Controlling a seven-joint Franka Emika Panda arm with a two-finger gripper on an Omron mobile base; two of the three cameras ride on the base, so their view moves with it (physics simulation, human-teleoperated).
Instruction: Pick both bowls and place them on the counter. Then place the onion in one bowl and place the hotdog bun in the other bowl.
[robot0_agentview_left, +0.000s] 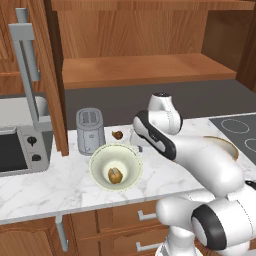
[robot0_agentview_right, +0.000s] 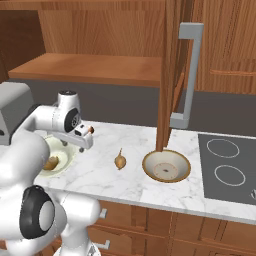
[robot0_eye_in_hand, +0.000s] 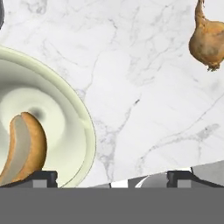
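1. You have both bowls down on the marble surface (robot0_agentview_right: 125, 185): the cream-white bowl (robot0_agentview_left: 115, 166) sits centre-left in the left base view, the tan-brown bowl (robot0_agentview_right: 166, 166) at centre in the right base view
2. The hotdog bun (robot0_eye_in_hand: 22, 148) already lies inside the cream-white bowl, lower left of the hand view, so by my reading the onion step is what remains
3. The onion (robot0_eye_in_hand: 208, 40), upper right of the hand view, rests on bare marble between the two bowls
4. The jaws of the gripper (robot0_eye_in_hand: 112, 178) stand wide apart, holding nothing
5. Next, bring them over the onion and close on its round body, not the thin stem
6. The onion looks papery and bulbous, the bun smooth and curved, the bowls glossy
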